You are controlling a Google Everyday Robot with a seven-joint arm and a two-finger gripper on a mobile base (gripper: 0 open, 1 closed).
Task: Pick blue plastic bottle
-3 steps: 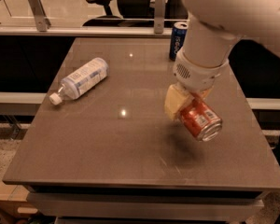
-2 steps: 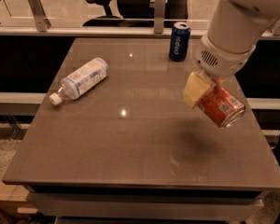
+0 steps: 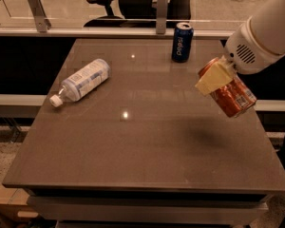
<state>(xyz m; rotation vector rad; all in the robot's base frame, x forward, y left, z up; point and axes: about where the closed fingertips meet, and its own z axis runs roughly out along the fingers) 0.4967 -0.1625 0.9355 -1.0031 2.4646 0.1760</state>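
Gripper [image 3: 224, 85] at R edge of table [image 3: 147, 165], raised off the surface, clamped on tilted red can [image 3: 235, 99]. Bottle [image 3: 83, 81] lies on its side at L of table, cap toward front-L, well apart from gripper. 1 Pepsi can [image 3: 182, 42] upright at back

The table [image 3: 147, 141] top is smooth, semi-gloss brown, catching light glints; at ten o'clock lies the blue plastic bottle [image 3: 83, 81], clear plastic with a matt pale label. At three o'clock the gripper [image 3: 222, 87], a matt cream pad [image 3: 211, 78] below a smooth white shell [image 3: 270, 27], clamps a shiny red metal can [image 3: 235, 99]; at one o'clock stands a glossy blue metal can [image 3: 182, 42].
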